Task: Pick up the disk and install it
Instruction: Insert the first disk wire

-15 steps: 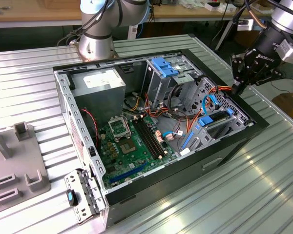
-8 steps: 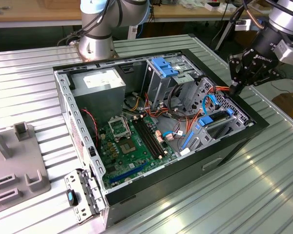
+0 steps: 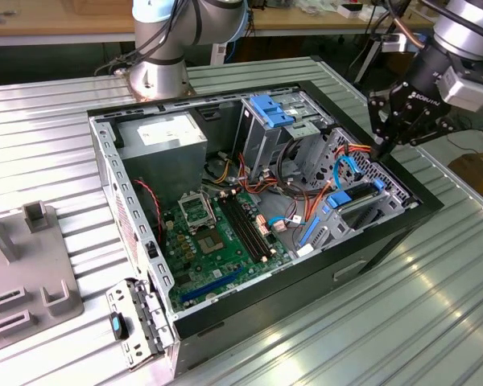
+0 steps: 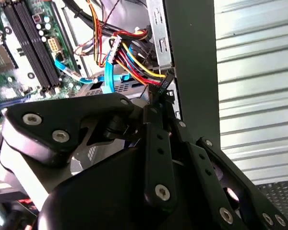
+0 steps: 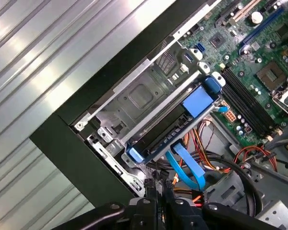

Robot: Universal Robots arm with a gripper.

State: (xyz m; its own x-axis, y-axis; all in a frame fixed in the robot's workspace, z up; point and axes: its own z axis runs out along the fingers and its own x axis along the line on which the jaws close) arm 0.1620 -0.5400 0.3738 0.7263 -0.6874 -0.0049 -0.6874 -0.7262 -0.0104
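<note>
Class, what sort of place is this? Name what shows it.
Likely a robotics lab or workshop: a robot arm mounted on a metal table, an opened computer case on it, workbenches behind.

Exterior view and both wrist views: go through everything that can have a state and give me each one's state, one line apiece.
computer case: on its side, side panel off, insides exposed.
disk: lying in the bay at the case's corner, free of the gripper.
gripper: shut on a power cable's connector, above the case's edge near the disk.
processor socket: bare, no cooler on it.
blue data cable: looped loose beside the disk.
</note>
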